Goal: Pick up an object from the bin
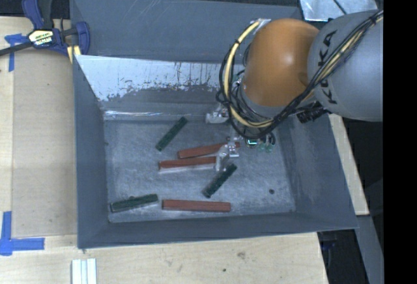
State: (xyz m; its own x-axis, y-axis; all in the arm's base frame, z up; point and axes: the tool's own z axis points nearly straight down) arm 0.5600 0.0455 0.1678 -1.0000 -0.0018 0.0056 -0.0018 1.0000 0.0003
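While it hung in the grey bin (91, 165), the gripper (228, 155) sat at the right ends of two red-brown bars (189, 163); whether it was spread or closed could not be told. A dark green bar (219, 181) lay just below those ends.

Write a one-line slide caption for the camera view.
End effector low in the grey bin at the right ends of two red-brown bars, a dark green bar just below it, more bars scattered around.
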